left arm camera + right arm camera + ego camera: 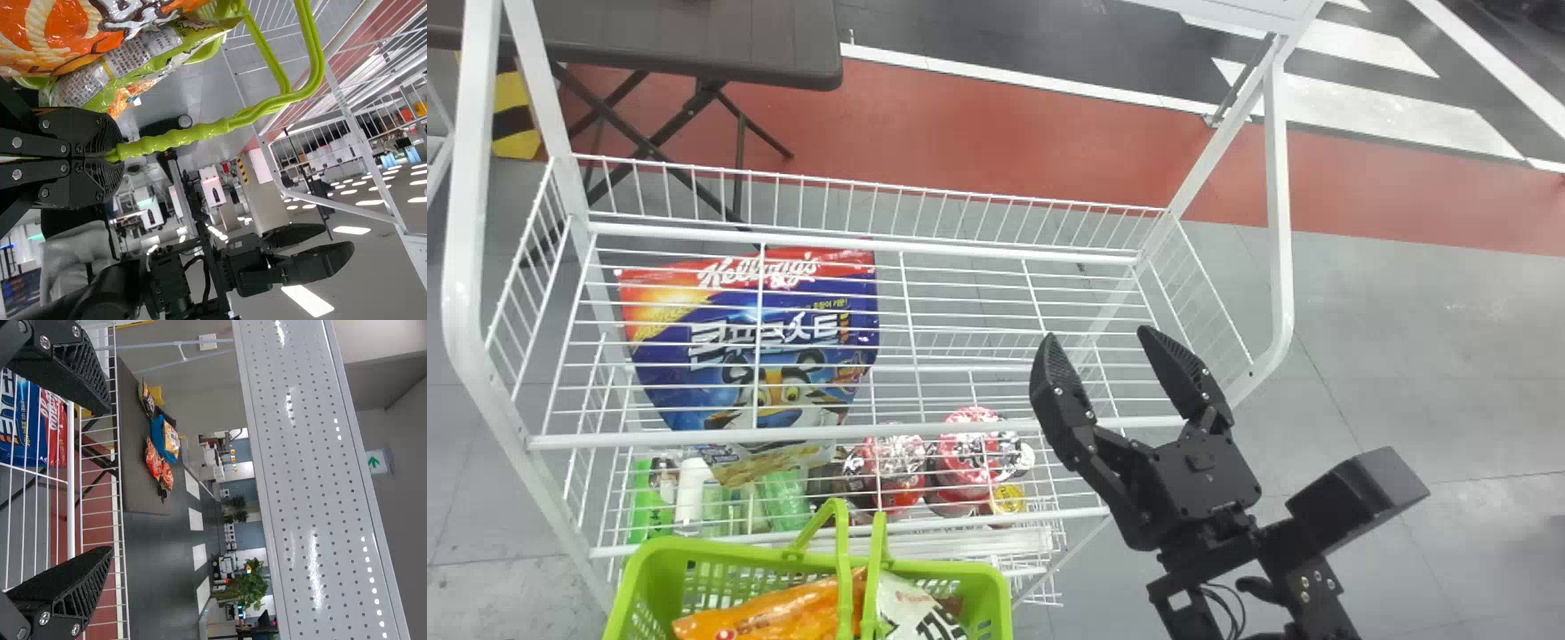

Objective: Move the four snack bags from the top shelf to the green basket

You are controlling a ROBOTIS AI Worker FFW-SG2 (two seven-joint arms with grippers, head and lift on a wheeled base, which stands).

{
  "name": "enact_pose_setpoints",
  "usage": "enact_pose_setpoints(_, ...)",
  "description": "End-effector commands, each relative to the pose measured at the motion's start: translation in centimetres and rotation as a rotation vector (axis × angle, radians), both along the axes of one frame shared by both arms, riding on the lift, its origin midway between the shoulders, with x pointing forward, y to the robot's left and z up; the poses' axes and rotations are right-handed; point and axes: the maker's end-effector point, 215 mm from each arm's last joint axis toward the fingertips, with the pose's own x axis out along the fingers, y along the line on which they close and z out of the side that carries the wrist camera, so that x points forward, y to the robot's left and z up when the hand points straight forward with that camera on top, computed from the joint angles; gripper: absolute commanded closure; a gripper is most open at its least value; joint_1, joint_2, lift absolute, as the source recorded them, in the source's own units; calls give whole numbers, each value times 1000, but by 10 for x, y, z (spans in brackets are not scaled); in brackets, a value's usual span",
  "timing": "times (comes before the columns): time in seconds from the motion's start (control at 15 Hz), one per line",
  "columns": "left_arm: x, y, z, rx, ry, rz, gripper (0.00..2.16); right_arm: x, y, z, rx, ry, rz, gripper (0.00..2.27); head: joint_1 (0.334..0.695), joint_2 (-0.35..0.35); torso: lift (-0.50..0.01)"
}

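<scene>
"Snack bags [783, 613]: how many are across?"

"You can count two in the green basket [716, 551], the orange left of its middle, the white bag [903, 606] towards its right edge. Whether all four are, you can't tell."

"Your grippers?"

"Your left gripper [112, 157] clamps the handle [180, 136]; your right gripper [1100, 334], fingers apart, hangs over the wire shelf [649, 438] near its right edge. Probably late on."

You've got grey floor [1449, 356], then a red band [978, 142], white stripes [1369, 102] on dark floor beyond. Dark folding table [694, 44] far left of you, yellow-and-black marking [514, 93] near its legs. Your left wrist view: lit ceiling lights [308, 300]. Your right: leafy plant [250, 587], green sign [375, 462].
</scene>
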Motion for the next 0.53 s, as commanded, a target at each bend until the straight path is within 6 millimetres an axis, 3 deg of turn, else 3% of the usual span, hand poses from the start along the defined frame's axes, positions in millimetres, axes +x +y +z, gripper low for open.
enact_pose_setpoints(0.0,-1,0,1,0,-1,0,1160,-1,-2,1,2,0,-6,76,695,-350,0)
enact_pose_setpoints(0.47,-4,0,4,-1,-2,0,1160,-6,-4,4,4,2,-9,76,695,-350,0)
